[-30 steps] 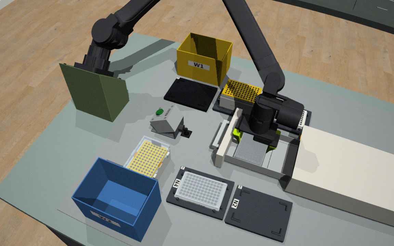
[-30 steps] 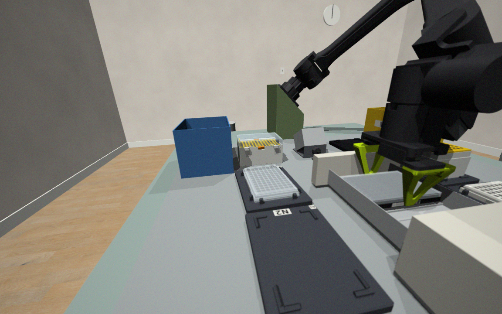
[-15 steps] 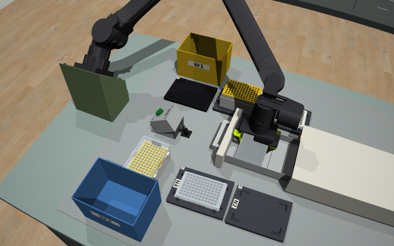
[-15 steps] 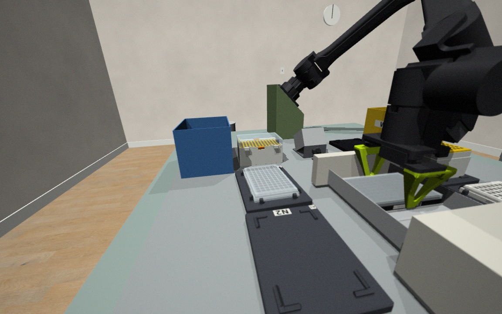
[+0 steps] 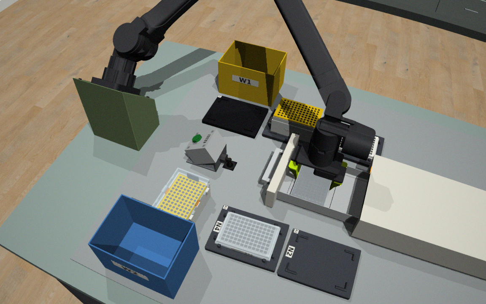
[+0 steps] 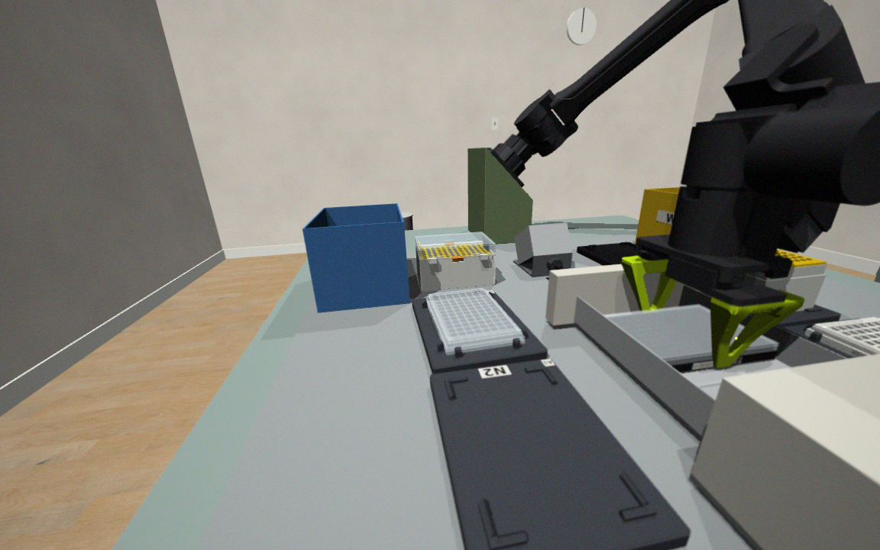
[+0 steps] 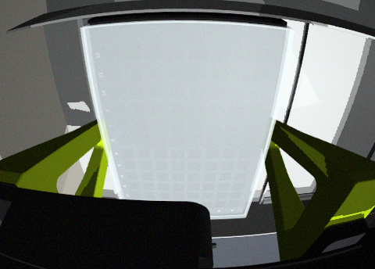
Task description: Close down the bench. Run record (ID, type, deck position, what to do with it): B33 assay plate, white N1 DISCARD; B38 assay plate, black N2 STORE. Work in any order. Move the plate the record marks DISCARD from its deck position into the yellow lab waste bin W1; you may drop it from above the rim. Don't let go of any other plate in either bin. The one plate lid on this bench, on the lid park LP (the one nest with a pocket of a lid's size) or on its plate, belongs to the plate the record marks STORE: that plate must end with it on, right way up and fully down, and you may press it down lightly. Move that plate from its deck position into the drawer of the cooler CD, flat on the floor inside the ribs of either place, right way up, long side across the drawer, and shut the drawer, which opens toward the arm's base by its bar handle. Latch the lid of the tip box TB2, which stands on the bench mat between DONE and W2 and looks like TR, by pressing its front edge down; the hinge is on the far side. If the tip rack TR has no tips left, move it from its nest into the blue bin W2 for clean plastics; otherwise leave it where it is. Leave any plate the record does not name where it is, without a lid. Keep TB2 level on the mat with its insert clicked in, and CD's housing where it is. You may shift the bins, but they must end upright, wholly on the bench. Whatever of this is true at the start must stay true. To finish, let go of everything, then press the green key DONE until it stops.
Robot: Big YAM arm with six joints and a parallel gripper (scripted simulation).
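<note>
My gripper [image 5: 314, 177] reaches down into the open drawer [image 5: 341, 202] of the cooler CD [image 5: 437, 211]. It is shut on the lidded black plate, gripping its two long sides. The plate is level and low in the drawer's left place, also in the side view [image 6: 679, 331]; I cannot tell if it touches the floor. In the wrist view the pale lid [image 7: 187, 108] sits between the green fingers. Nest N2 [image 5: 318, 260] is empty. A white plate [image 6: 867, 333] lies behind the drawer, partly hidden by the arm.
Yellow bin W1 [image 5: 252, 71] stands at the back and blue bin W2 [image 5: 144, 243] at the front. TB2 [image 5: 182, 194] stands by W2 near the green DONE key [image 5: 197, 138]. Tip rack TR [image 5: 297, 112] shows dark holes. A clear plate sits on N4 [image 5: 246, 235]. A black nest [image 5: 235, 115] is bare.
</note>
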